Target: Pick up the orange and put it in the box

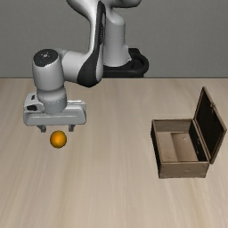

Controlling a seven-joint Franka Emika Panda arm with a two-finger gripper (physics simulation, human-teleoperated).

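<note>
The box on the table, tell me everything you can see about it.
The box is a dark brown, wood-looking rectangular case resting flat on the light wooden table, toward the exterior view's right. Its lid is open, hinged along the right side and standing nearly upright, leaning slightly outward. The shallow interior shows its bare floor. Nothing but the table touches it.

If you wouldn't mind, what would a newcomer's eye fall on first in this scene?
The white arm's gripper hangs at the exterior view's left, fingers spread, close over the small orange. At the exterior view's right, the brown box stands on the wooden table with its lid raised.
</note>
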